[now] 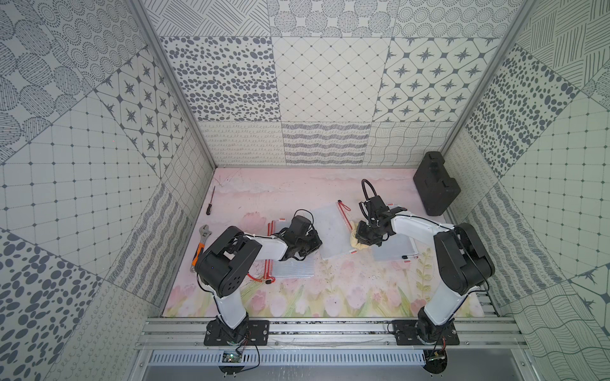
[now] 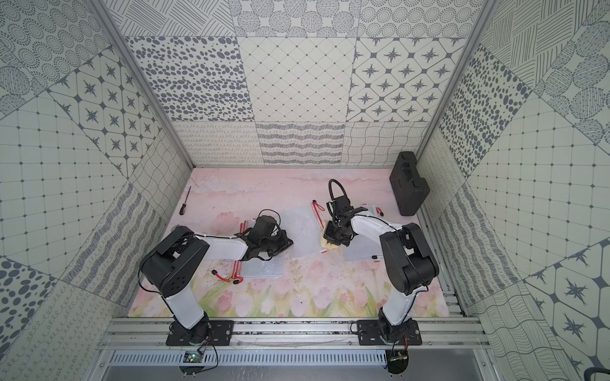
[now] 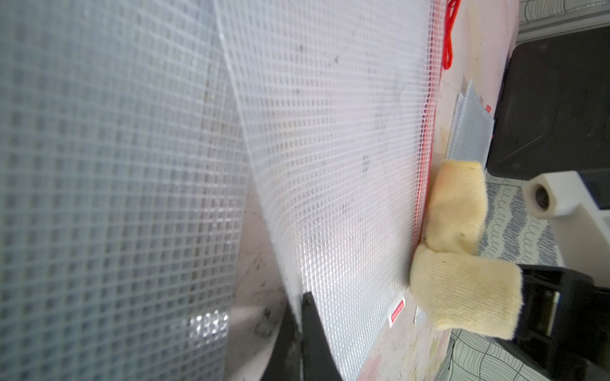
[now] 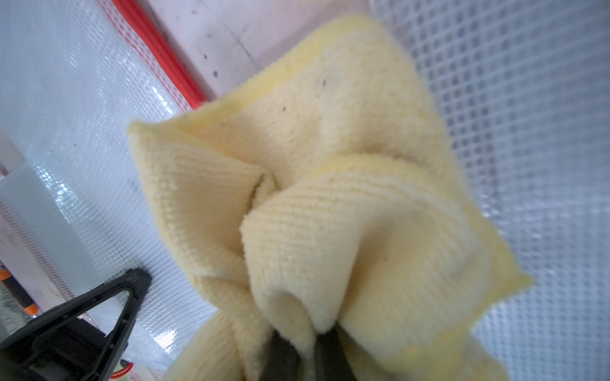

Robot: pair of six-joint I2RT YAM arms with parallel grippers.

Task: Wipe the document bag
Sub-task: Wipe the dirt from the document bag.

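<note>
Pinching the near left edge of the document bag [image 1: 331, 231] between clenched tips, the left gripper [image 3: 302, 308] is holding that edge curled up off the floral mat [image 1: 330, 290]. Only the left wrist view is showing this grip, along with dark specks dotting the mesh; in both top views the gripper's own body is hiding the contact. The bag is lying mid-table between the two arms, its red zipper [image 1: 344, 216] running along its right side. The right gripper [image 4: 310, 343] is clamping a bunched yellow cloth [image 4: 330, 198], which is pressing against the zipper edge near the bag's near right corner. The right wrist view is filling with cloth folds, while the top views are showing just a yellow tuft under the wrist. The top left view is taking in a screwdriver [image 1: 210, 202] and a wrench [image 1: 202, 242] at the left, a black case [image 1: 435, 184] in the far right corner, and a left stack of bags [image 1: 292, 269] and a right stack of bags [image 1: 396, 252] under the arms.
</note>
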